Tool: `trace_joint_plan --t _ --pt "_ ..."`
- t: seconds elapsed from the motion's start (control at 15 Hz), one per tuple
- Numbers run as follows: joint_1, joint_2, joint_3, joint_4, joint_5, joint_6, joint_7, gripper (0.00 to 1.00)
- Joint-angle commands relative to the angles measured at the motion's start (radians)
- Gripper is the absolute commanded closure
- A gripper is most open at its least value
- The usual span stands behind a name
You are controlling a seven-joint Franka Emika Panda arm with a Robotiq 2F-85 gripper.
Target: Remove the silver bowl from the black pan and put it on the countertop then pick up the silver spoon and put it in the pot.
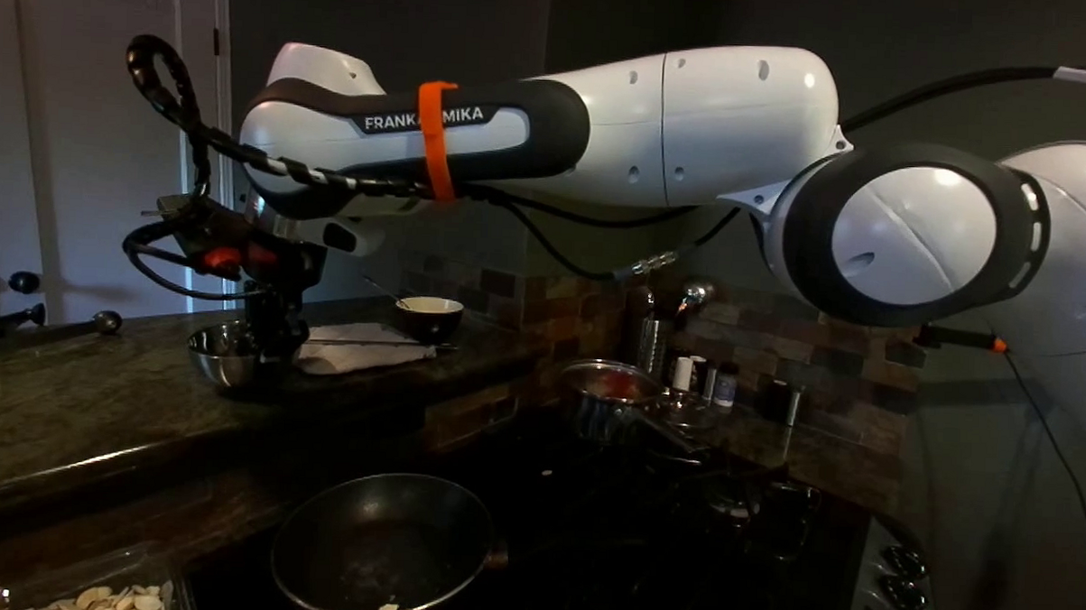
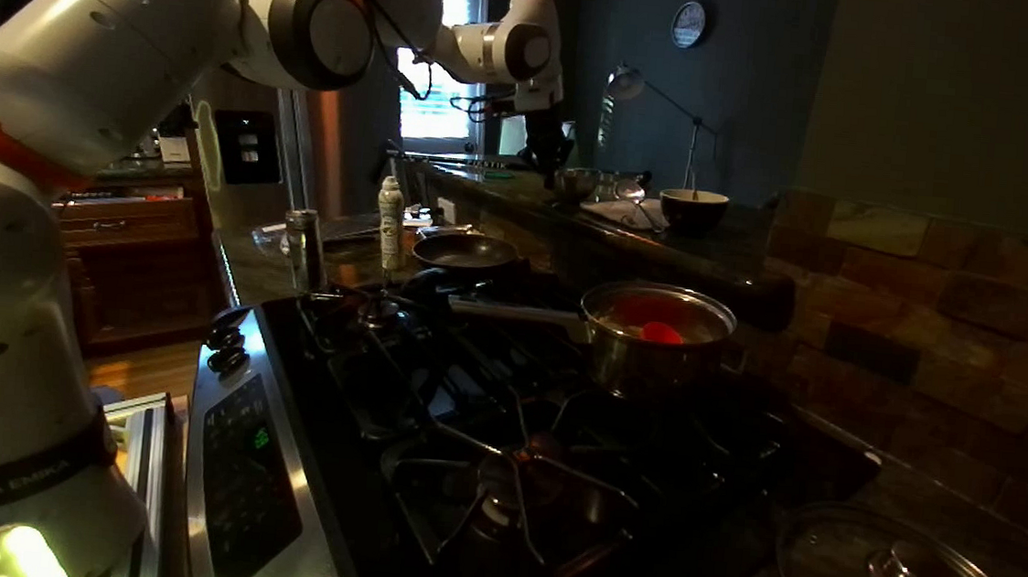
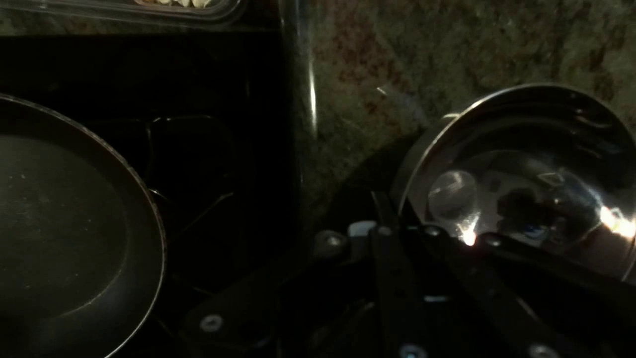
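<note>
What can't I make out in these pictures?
Wide round black pan: cut off by the wrist view's left edge.
Round shiny steel bowl: lower part hidden by black gripper, wrist view.
Round clear glass lid: cut off by the bottom edge, in an exterior view.
Small round wall disc: markings too small, in an exterior view.

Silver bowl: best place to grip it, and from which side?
I'd take the silver bowl by its rim, on the side facing the black pan, from above, one finger inside and one outside. Its mouth opens upward and the wall looks thin enough to pinch; the pincer straddles the rim there.
</note>
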Motion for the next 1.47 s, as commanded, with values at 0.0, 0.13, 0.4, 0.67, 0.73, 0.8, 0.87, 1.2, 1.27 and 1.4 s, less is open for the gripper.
trace_joint_plan --t 0.0,0.13,0.4,0.67,0.73,0.8,0.87,1.2,1.27,1.4 --pt "-0.018 0.023 0.025 0.029 0.047 -0.033 -0.007 0.74" --pt "-0.020 0.020 0.021 0.029 0.054 -0.037 -0.004 0.64" --pt "-0.025 -0.018 0.010 0.015 0.046 -0.025 -0.011 0.34" --pt "-0.050 -0.102 0.013 -0.010 0.045 -0.015 -0.073 0.05" --pt "-0.058 -0.124 0.014 -0.016 0.044 -0.019 -0.102 0.00" --pt "-0.066 -0.149 0.007 -0.028 0.034 -0.021 -0.127 0.00" --pt "-0.065 -0.166 -0.013 -0.035 0.007 -0.013 -0.132 0.00" --pt "-0.074 -0.182 -0.165 -0.088 -0.194 -0.001 -0.066 0.00" --pt "-0.078 -0.162 -0.126 -0.025 -0.141 -0.007 -0.107 0.00" --pt "-0.091 -0.160 -0.157 -0.049 -0.164 -0.007 -0.104 0.00"
